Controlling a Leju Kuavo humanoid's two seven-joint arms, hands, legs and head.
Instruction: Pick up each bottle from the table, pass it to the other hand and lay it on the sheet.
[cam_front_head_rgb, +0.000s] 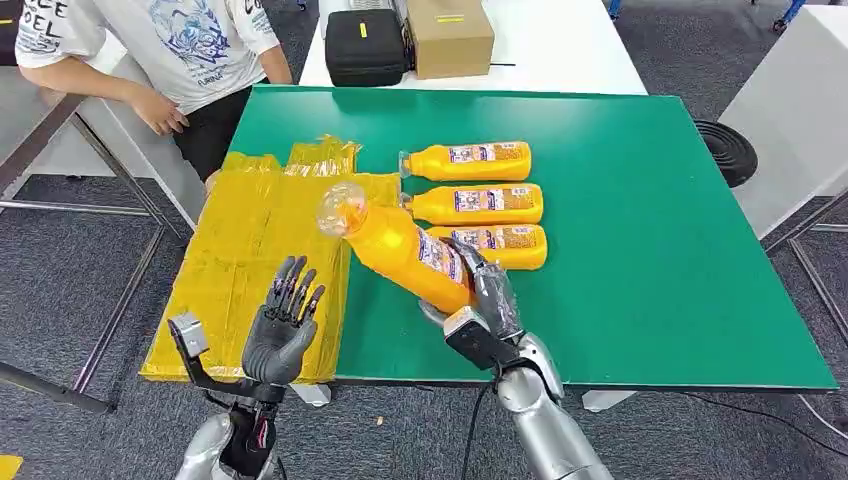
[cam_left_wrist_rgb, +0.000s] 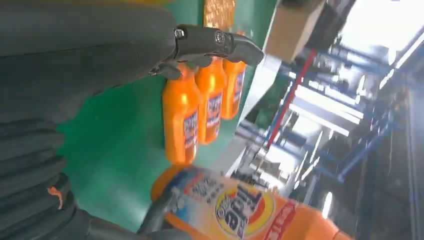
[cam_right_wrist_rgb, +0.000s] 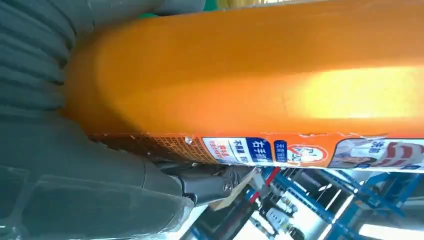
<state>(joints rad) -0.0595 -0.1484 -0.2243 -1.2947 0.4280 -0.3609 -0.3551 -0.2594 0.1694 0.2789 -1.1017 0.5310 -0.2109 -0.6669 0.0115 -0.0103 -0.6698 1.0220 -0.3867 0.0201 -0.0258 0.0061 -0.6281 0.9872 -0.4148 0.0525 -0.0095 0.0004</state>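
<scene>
My right hand (cam_front_head_rgb: 480, 290) grips an orange bottle (cam_front_head_rgb: 400, 250) by its lower body and holds it tilted above the green table, clear cap pointing toward the yellow sheet (cam_front_head_rgb: 250, 260). The same bottle (cam_right_wrist_rgb: 260, 75) fills the right wrist view, label along its side, and its base (cam_left_wrist_rgb: 240, 210) appears in the left wrist view. My left hand (cam_front_head_rgb: 280, 325) hovers over the sheet's near part, fingers spread, holding nothing, a short way left of the bottle. Three more orange bottles (cam_front_head_rgb: 475, 160) (cam_front_head_rgb: 480, 203) (cam_front_head_rgb: 505, 245) lie side by side on the table (cam_left_wrist_rgb: 197, 107).
The green table (cam_front_head_rgb: 650, 250) has free room to the right. A black case (cam_front_head_rgb: 365, 45) and a cardboard box (cam_front_head_rgb: 448, 35) stand on the white table behind. A person (cam_front_head_rgb: 170, 50) stands at the far left by the sheet's far end.
</scene>
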